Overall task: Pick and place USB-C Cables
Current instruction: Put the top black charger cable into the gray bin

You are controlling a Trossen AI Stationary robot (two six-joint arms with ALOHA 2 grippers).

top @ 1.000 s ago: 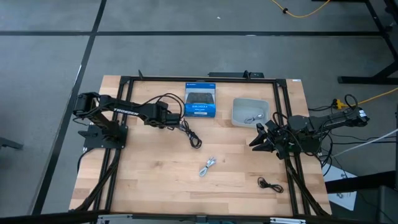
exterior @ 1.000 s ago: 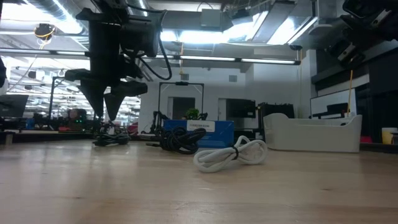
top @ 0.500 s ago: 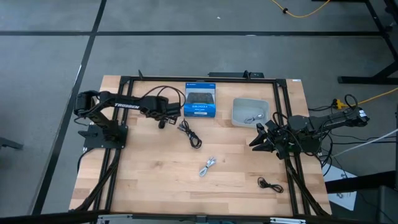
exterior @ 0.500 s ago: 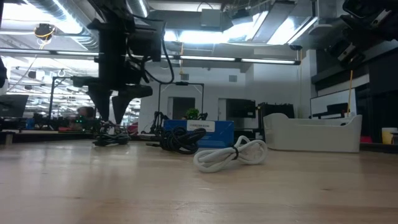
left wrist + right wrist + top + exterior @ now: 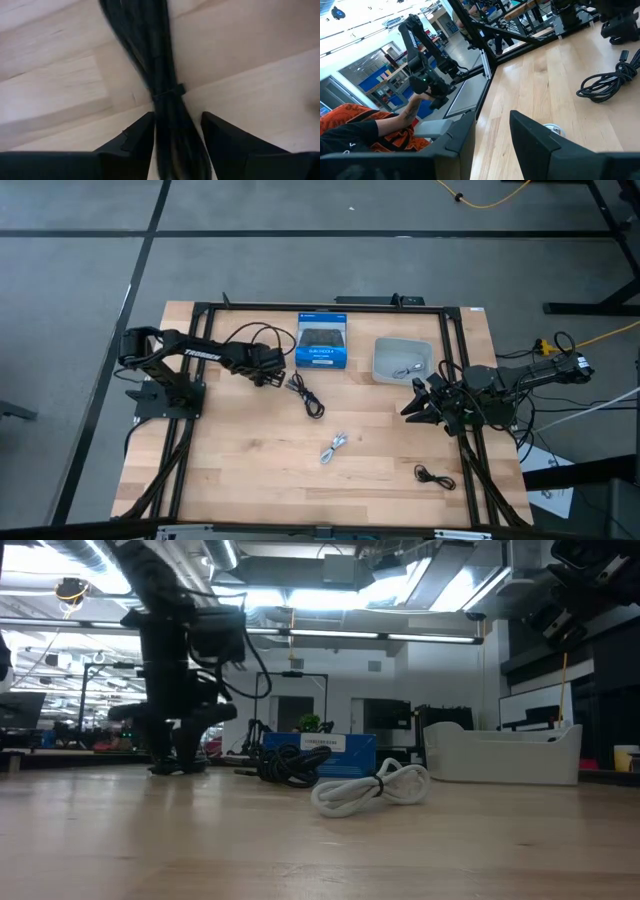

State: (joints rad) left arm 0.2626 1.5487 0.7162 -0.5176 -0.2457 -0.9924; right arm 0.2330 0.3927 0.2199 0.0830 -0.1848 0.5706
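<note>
Left gripper (image 5: 176,131) down at the wooden table (image 5: 250,470), fingers apart and straddling one end of the tied black USB-C cable bundle (image 5: 306,395), not clamped, just left of the blue-and-black rectangular box (image 5: 322,340). White coiled cable (image 5: 334,447) mid-table, small black coiled cable (image 5: 433,475) front right, another coil in the grey plastic bin (image 5: 385,361). Right gripper (image 5: 410,408) parked at right edge, fingers apart, empty.

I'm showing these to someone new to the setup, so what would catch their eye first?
Probably the left gripper, down at the wooden table with its open fingers straddling a black USB-C cable near the blue-and-black box. Next, the white cable coiled mid-table and the grey bin holding another cable, with the right gripper waiting open beside it.
</note>
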